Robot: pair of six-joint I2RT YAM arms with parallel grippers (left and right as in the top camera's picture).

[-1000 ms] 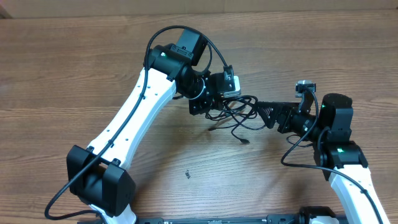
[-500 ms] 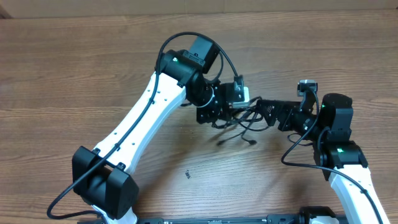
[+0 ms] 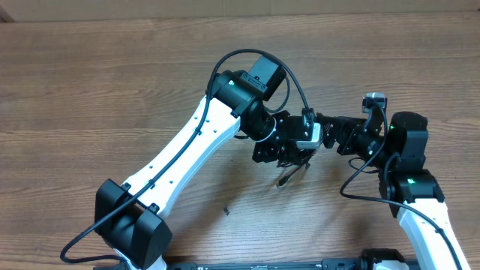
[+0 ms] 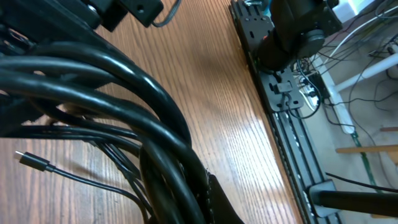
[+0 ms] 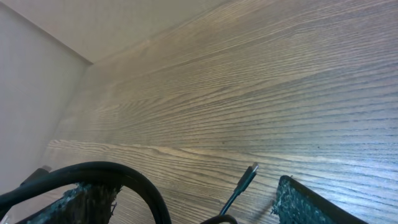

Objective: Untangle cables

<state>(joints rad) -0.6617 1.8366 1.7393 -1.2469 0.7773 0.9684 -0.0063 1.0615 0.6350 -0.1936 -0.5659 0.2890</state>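
Observation:
The cables [image 3: 291,166] are a bundle of thin black cords held above the wooden table, right of centre, with one loose end trailing toward the front. My left gripper [image 3: 298,147] is shut on the bundle. In the left wrist view the bundle [image 4: 124,106] fills the frame beside a finger, and a thin silver-tipped plug end [image 4: 30,160] hangs above the wood. My right gripper [image 3: 328,132] is right next to the left one. In the right wrist view its fingers [image 5: 199,208] are apart, with a plug end [image 5: 247,175] and a black loop [image 5: 134,180] between them.
A small dark speck [image 3: 226,211] lies on the table toward the front. The black base rail [image 4: 283,118] with loose wiring runs along the table's front edge. A pale wall [image 5: 37,81] borders the table's far side.
My left arm has swung to the right, carrying the cable bundle up against the right gripper. The right arm has barely moved.

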